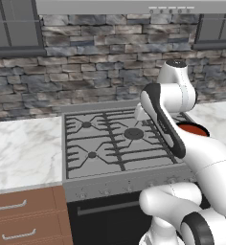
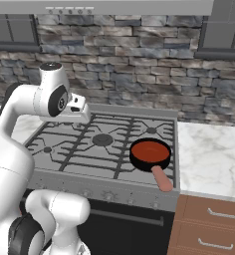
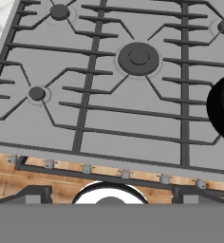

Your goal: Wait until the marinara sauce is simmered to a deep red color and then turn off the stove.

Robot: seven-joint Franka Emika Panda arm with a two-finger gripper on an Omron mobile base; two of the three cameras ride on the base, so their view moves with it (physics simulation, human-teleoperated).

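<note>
While the marinara sauce (image 2: pixel 149 150) sits in a small black skillet (image 2: pixel 138 160) on the near right burner of the stove (image 2: pixel 94 149), the robot's arm hangs folded above the middle of the range, well clear of the pan. The sauce looks orange-red rather than deep red, so this reads as the waiting step. The pincer points down at the grates; whether its tips are apart or together cannot be told. Once the colour darkens, the next move likely calls for reaching down to the row of knobs (image 3: pixel 125 174) along the front edge and picking the one for that burner.
</note>
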